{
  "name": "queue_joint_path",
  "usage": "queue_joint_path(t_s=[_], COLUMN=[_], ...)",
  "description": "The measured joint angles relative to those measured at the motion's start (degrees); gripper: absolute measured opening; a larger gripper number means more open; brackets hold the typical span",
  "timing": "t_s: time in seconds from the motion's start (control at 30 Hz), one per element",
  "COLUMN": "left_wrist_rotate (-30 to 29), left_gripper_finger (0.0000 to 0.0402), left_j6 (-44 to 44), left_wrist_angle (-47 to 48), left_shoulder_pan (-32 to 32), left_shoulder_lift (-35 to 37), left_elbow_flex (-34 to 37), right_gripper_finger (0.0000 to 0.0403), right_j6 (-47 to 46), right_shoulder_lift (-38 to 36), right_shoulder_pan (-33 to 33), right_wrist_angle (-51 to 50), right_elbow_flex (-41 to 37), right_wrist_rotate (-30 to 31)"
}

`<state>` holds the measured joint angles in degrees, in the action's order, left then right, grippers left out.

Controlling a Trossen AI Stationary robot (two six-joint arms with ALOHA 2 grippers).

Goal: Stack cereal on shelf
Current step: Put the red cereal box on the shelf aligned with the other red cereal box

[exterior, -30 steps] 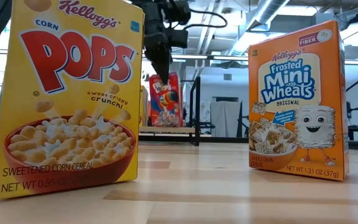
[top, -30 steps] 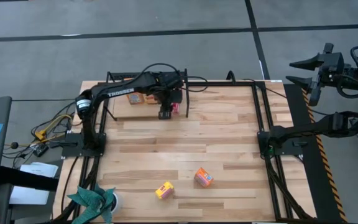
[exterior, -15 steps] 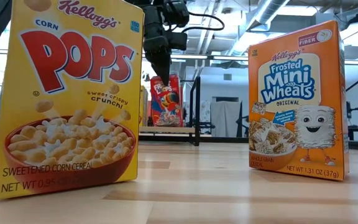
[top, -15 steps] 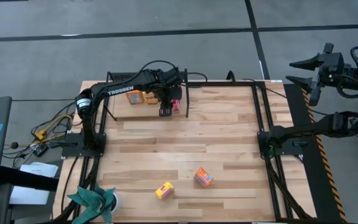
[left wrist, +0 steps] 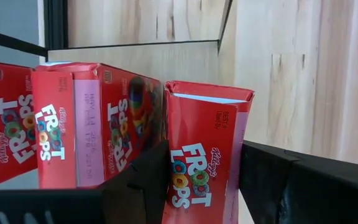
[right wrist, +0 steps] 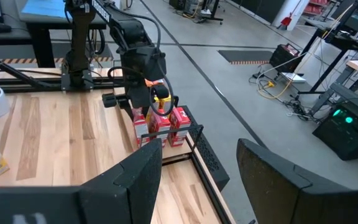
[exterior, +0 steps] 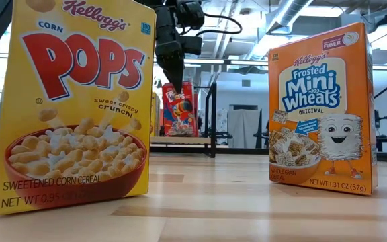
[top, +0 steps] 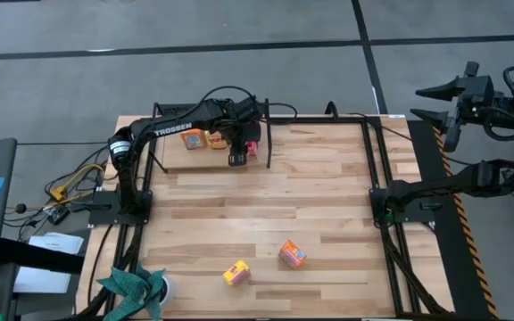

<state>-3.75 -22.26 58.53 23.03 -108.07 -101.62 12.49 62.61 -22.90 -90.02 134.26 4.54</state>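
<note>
My left gripper reaches over the shelf, a black-framed rack with a wooden board at the table's far left. It is shut on a red cereal box, which stands upright at the shelf's right end. Two more red boxes stand right beside it. An orange box and a yellow box stand farther left on the shelf. My right gripper waits open beyond the table's right edge, holding nothing. My left gripper pinches the red box between its two fingers, one on each broad face, near the box's top. The fingers come from above, slanting down. The box stays upright with its bottom at the shelf board; whether it rests there I cannot tell.
A yellow cereal box and an orange one stand near the table's front edge, filling the low view's foreground. A teal object sits at the near left corner. The table's middle is bare wood.
</note>
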Motion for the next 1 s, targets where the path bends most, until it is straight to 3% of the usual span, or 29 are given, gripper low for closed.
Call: queue_joint_path(t_s=[1.0], left_wrist_rotate=[0.1], left_gripper_finger=[0.0189], left_j6=[0.27], left_wrist_angle=[-2.57], left_shoulder_pan=[0.52], left_shoulder_lift=[-0.83], left_elbow_flex=[0.24], right_gripper_finger=[0.0232], right_j6=[0.01], right_shoulder_lift=[0.0], right_shoulder_pan=[-0.01], right_wrist_angle=[0.01], right_elbow_flex=[0.01], right_wrist_rotate=[0.01])
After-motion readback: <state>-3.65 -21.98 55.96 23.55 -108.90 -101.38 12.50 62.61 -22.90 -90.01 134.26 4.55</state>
